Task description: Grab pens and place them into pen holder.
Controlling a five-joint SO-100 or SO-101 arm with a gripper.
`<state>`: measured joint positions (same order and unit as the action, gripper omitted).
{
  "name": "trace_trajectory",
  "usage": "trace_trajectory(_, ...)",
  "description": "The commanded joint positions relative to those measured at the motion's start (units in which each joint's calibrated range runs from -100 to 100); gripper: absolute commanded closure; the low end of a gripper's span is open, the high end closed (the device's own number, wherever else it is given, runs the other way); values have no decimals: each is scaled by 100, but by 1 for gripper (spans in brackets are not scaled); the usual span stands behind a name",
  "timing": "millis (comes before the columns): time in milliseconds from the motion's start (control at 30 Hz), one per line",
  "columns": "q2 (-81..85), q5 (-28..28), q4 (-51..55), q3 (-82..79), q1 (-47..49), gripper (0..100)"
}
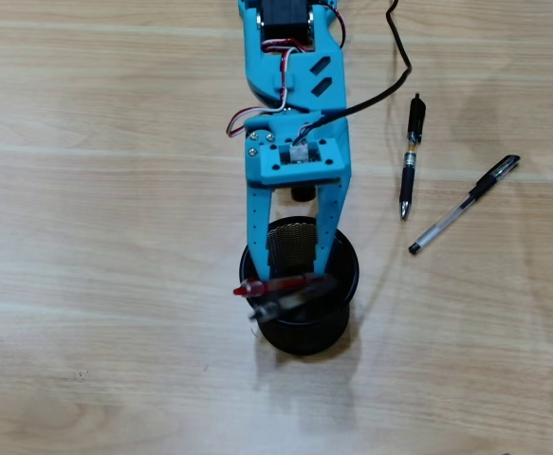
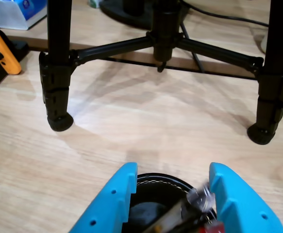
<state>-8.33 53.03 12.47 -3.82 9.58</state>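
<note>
A: What's biggest on the table (image 1: 86, 237)?
B: The blue arm (image 1: 295, 85), reaching down the overhead view. Its gripper (image 1: 290, 280) sits over the holder (image 1: 304, 327), fingers spread, clamping nothing I can see.
A: And the tripod (image 2: 160, 43)?
B: Only in the wrist view, beyond the fingers (image 2: 114, 199).
A: Pens?
B: A red pen (image 1: 281, 286) and a dark pen (image 1: 290, 300) lie across the holder's rim. Two more lie right of the arm: a black-yellow pen (image 1: 411, 156) and a clear pen (image 1: 466, 203), apart.
</note>
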Motion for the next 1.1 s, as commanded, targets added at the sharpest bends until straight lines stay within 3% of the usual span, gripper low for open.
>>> trace_trajectory(0, 438, -15, -40, -8, 89, 82)
trace_trajectory(167, 1287, 16, 716, -451, 263, 91)
trace_trajectory(233, 1661, 16, 1372, -496, 327, 97)
trace_trajectory(367, 2357, 48, 3040, -333, 565, 98)
trace_trajectory(733, 2433, 1346, 6730, 1567, 1946, 98)
trace_trajectory(900, 1533, 2383, 8507, 3024, 2842, 98)
trace_trajectory(933, 1083, 2598, 8753, 3585, 3052, 98)
trace_trajectory(1067, 234, 2618, 8753, 4318, 3190, 98)
